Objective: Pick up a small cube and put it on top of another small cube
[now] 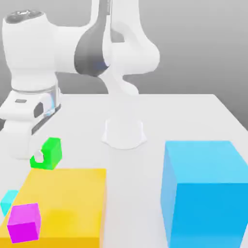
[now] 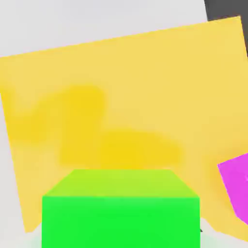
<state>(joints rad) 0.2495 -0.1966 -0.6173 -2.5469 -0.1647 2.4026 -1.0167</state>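
The green small cube point(image 1: 50, 151) is up in the air, off the white table. My gripper point(image 1: 45, 155) holds it up from the exterior view's left. One white fingertip point(image 1: 37, 158) presses on the cube's near-left face, and the other finger is hidden behind the cube. The jaws look shut on it. In the hand view the green cube point(image 2: 121, 208) looms right under the hand. The light-cyan small cube point(image 1: 8, 200) lies apart at the exterior view's left edge, partly cut off beside the slab.
A wide, flat yellow slab point(image 1: 68, 203) fills the front left, with a magenta small cube point(image 1: 24, 223) at its near-left corner. A huge blue cube point(image 1: 206, 191) stands at the front right. The arm's round white base point(image 1: 124, 133) sits mid-table.
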